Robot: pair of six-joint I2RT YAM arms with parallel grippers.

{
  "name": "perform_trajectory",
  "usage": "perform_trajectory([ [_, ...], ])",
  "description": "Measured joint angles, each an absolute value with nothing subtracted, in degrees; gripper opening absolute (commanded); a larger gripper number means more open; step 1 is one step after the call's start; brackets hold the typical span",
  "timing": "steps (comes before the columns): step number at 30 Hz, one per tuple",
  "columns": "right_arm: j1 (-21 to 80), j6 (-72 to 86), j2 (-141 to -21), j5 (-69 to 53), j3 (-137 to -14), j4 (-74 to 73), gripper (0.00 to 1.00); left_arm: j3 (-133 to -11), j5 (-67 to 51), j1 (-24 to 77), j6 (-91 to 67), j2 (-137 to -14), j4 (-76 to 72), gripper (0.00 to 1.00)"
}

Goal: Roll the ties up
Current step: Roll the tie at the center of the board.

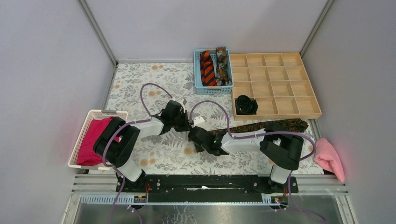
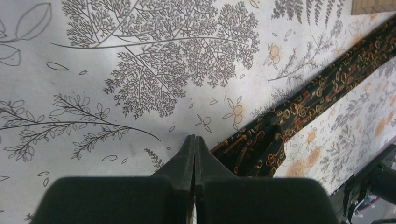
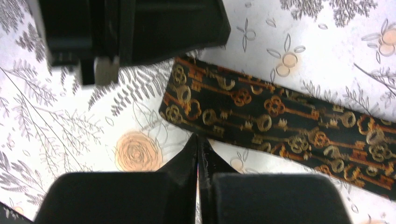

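Long dark fabric necktie with gold key print (image 1: 261, 127): flat and unrolled on the floral-patterned counter (image 1: 140, 88), at full length. Run of the strip from mid-counter out toward the right edge, just in front of the wooden tray. Left-hand end of the strip between the 2 sets of jaws.

Right jaws: pressed fully together, nothing gripped. Tips down at the near edge of the key-print fabric (image 3: 280, 116), close to its end. Contact with the fabric: not determinable.

Left jaws: likewise pressed together and empty. Tips low over bare counter, just beside the same end of the strip (image 2: 299, 98), on its far side.

Coiled black fabric tie (image 1: 245, 104): seated in the near-left compartment of the shallow wooden tray with a 4-by-4 grid (image 1: 280, 115), bulging slightly over the dividers.

Orange-and-black diagonally striped necktie (image 1: 207, 68) and brown mottled necktie (image 1: 222, 65): 2 strips side by side in the small blue plastic basket (image 1: 213, 90), striped one on the left. Basket at the far side of the counter, just beside the tray's far-left corner.

White plastic basket (image 1: 100, 112): at the left counter edge, with a magenta cloth (image 1: 93, 140) inside.

Pink cloth (image 1: 329, 158): bunched at the near-right corner, well apart from every tie.
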State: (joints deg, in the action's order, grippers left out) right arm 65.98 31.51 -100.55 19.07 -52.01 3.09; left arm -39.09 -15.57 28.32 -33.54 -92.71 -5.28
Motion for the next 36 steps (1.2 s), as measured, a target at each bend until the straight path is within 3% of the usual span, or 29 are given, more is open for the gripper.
perform_trajectory([
  [6,70.57,31.81,-93.19,23.00,-52.01,-7.99,0.36,-45.15,-8.36,27.66,-35.86,-94.35,2.07,0.16],
  [12,72.40,31.73,-89.49,28.91,-57.14,-16.80,0.55,-47.24,-1.85,25.58,-39.64,-87.85,6.48,0.24],
  [20,73.84,30.94,-101.41,35.75,-70.89,-23.07,0.60,-40.36,7.84,24.10,-44.01,-55.20,10.33,0.30],
  [23,74.15,31.05,-106.21,37.15,-75.00,-25.52,0.63,-39.79,10.68,24.03,-44.23,-48.12,13.37,0.30],
  [36,74.39,31.40,-119.55,41.58,-86.43,-31.40,0.64,-39.79,14.90,23.55,-42.48,-44.93,21.87,0.28],
])
